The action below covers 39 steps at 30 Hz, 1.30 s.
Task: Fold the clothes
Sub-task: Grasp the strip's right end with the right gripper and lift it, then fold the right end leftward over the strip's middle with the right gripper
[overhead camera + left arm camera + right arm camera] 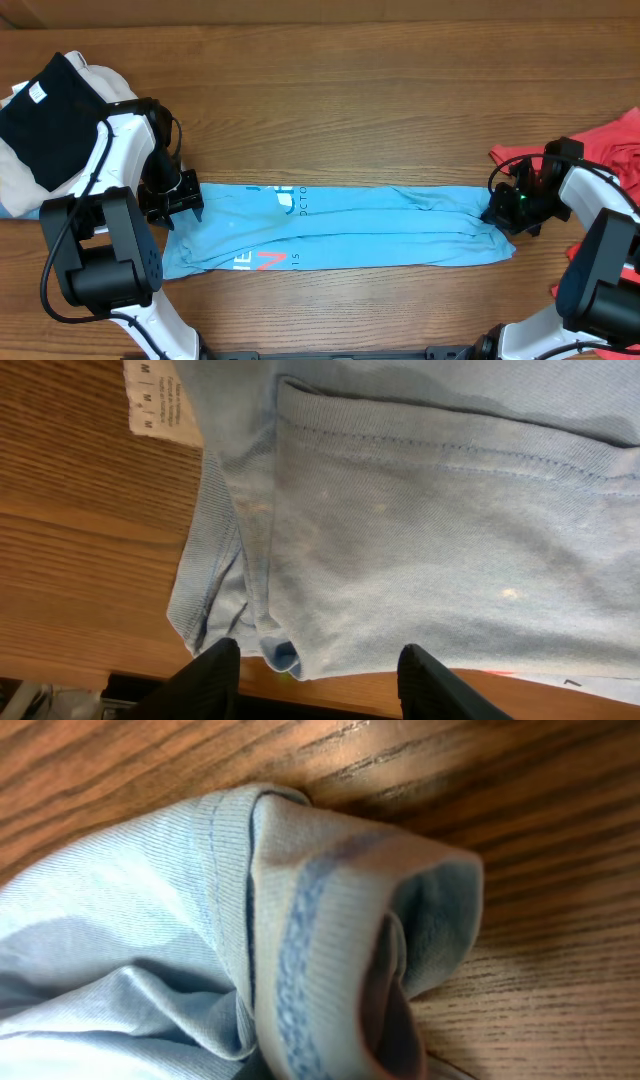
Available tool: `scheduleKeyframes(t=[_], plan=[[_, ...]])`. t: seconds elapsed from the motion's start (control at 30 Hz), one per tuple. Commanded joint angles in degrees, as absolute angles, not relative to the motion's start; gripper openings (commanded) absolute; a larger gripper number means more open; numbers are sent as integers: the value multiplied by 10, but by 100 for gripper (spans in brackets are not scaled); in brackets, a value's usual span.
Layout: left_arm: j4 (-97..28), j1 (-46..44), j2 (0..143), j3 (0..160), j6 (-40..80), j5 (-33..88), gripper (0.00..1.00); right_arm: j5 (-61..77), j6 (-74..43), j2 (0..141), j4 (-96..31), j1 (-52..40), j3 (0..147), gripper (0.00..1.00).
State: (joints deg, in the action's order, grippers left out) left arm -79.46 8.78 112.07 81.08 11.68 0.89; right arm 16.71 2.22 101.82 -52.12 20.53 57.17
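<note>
L gripper (172, 203) is at the left end of the sky-blue T-shirt (330, 227). Jaws are part open, w/ black fingers (215, 680) either side of the shirt's hem corner, not pinching it. R gripper (503, 212) is at the shirt's right end, over bunched fabric w/ a ribbed edge (300, 950). Cloth fills the wrist cam, and the jaws are closed. The shirt lies as a long folded band on the wooden table (350, 90), lettering toward its left half. Size tag (150, 395) sits by the hem. Coral-red T-shirt (615, 140) is just right of the blue shirt's right end. Black garment (50, 115) on pale clothes (20, 170) lies up-left of its left end.
</note>
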Motion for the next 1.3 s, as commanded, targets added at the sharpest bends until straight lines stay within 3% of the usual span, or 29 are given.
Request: scheduleKeyframes(t=[0.0,0.2,0.5,0.93,1.27], plan=[[-794,93,1109,815,118,21,52,175,12,1023,-532,203,626,4],[-790,94,1108,859,118,46,52,85,-5,1023,-592,203,719,4],[-794,93,1108,905,118,72,55,78,-5,1023,-673,173,787,4],[-794,93,1109,905,118,71,56,107,-75,1023,-673,-70,787,4],[-794,93,1109,905,118,71,57,105,-161,1023,-600,-225,779,4]])
